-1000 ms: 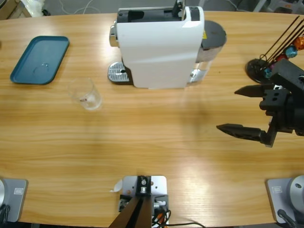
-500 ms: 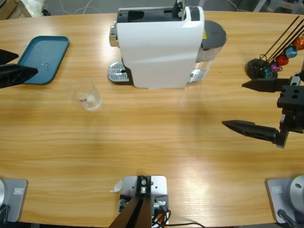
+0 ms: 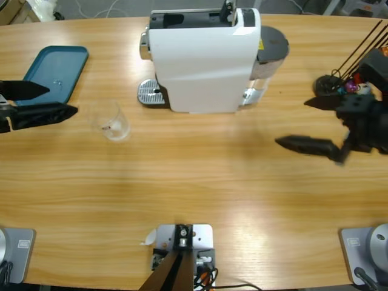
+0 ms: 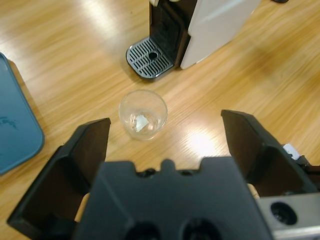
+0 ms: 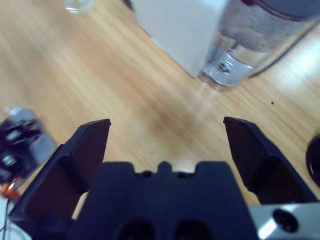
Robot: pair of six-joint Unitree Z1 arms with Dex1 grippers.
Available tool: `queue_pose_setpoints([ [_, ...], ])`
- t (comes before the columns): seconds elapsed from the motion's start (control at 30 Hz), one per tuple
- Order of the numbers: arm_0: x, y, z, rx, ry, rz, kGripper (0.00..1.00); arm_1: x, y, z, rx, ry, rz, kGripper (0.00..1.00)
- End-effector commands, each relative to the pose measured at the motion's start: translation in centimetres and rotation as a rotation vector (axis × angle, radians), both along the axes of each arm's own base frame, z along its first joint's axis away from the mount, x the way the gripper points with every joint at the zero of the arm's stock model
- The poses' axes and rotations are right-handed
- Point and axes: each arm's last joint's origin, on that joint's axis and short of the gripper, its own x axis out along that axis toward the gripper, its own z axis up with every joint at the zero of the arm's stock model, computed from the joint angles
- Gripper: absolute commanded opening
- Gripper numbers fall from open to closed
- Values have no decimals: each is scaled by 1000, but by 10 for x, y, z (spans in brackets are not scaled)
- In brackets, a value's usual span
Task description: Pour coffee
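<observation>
A clear glass tumbler (image 3: pixel 110 120) stands upright on the table, in front and to the left of the white coffee machine (image 3: pixel 203 57). In the left wrist view the tumbler (image 4: pixel 143 114) looks empty; no coffee shows. My left gripper (image 3: pixel 62 100) is open, a short way left of the tumbler and pointing at it. In its own view the left gripper (image 4: pixel 166 122) has the tumbler just ahead, between the lines of its jaws. My right gripper (image 3: pixel 291 123) hangs open over bare table to the right of the machine. The right gripper (image 5: pixel 167 124) faces the machine's water tank (image 5: pixel 250 45).
A teal tray (image 3: pixel 53 74) lies at the back left, beside my left gripper. The machine's metal drip grate (image 3: pixel 151 93) sits behind the tumbler. A black capsule stand (image 3: pixel 338 85) with coloured capsules is at the right, behind my right gripper.
My left gripper came in from the left edge and moved right toward the tumbler. My right gripper pulled right, then swung back left and farther from the front edge. The tumbler has not moved.
</observation>
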Motion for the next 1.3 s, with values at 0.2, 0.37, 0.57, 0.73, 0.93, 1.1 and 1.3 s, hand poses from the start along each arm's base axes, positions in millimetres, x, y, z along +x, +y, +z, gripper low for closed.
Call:
queue_pose_setpoints([
  [0.2,3,-2,-14,58,30,24,936,2,-66,8,120,-192,-521,773],
  [0.37,4,-2,-16,71,37,30,936,-10,-67,15,109,-170,-501,927],
  [0.57,5,-1,-18,79,40,43,936,-6,-77,12,41,-194,-646,996],
  [0.73,6,-2,-19,79,42,44,936,-6,-90,13,33,-207,-767,980],
  [0.93,6,-3,-19,79,43,43,936,10,-90,7,13,-188,-806,964],
  [1.1,7,-4,-20,82,48,42,931,21,-90,-2,4,-176,-832,964],
  [1.3,8,-5,-20,84,50,42,896,35,-88,-9,-14,-164,-842,964],
])
